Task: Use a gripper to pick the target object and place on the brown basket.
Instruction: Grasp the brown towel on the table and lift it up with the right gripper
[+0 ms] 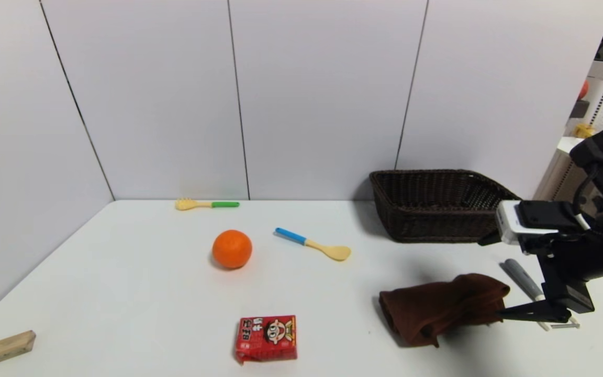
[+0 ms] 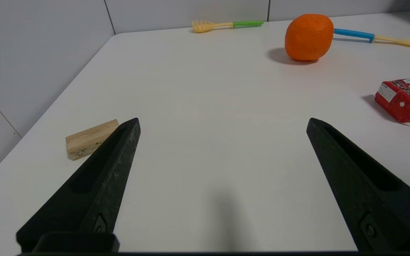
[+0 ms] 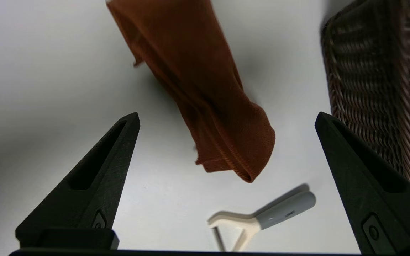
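The dark-brown towel [image 1: 443,306] lies crumpled on the white table at the front right. It also shows in the right wrist view [image 3: 208,89]. The brown wicker basket [image 1: 437,209] stands behind it by the wall, and its side shows in the right wrist view [image 3: 376,89]. My right gripper [image 1: 511,314] hovers at the towel's right end, open and empty, with its jaws spread wide [image 3: 226,117] above the towel's near end. My left gripper [image 2: 222,121] is open and empty over bare table at the front left, out of the head view.
A grey-handled peeler [image 1: 526,285] lies right of the towel, under my right gripper [image 3: 262,220]. An orange [image 1: 232,249], a blue-handled spoon [image 1: 312,244], a green-handled fork [image 1: 206,204], a red snack box [image 1: 266,337] and a wooden block [image 1: 8,346] lie to the left.
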Controlling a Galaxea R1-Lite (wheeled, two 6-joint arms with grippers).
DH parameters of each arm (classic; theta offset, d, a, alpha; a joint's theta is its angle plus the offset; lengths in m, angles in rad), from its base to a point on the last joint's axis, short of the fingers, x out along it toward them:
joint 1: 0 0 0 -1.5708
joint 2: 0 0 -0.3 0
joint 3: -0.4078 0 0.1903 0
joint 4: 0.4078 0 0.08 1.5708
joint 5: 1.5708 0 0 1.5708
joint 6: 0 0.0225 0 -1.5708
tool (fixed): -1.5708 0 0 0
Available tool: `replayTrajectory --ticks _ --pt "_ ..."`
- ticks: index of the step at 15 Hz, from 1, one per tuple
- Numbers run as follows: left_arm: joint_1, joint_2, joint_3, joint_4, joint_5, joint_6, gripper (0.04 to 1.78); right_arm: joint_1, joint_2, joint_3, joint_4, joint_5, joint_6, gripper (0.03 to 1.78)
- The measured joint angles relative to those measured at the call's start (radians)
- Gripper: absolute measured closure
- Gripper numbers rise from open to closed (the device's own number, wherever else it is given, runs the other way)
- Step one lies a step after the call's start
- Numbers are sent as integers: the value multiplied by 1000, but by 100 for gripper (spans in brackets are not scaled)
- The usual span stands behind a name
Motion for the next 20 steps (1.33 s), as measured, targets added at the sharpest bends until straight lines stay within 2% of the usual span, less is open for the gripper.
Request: replayTrajectory --ticks 1,2,7,16,18,20 --pt "0 0 0 0 0 0 13 -10 37 -3 8 1 -67 11" --pt "0 0 0 0 0 0 13 -13 73 -5 10 2 -109 11" --pt "0 0 0 0 0 0 13 2 196 -11 7 3 -151 11" --pt "0 0 0 0 0 0 13 37 322 -39 10 -9 -154 14" --pt "0 0 0 0 0 0 13 38 345 -48 8 -16 -153 51" --pt "0 0 0 0 0 0 13 38 365 -57 8 -46 -150 78"
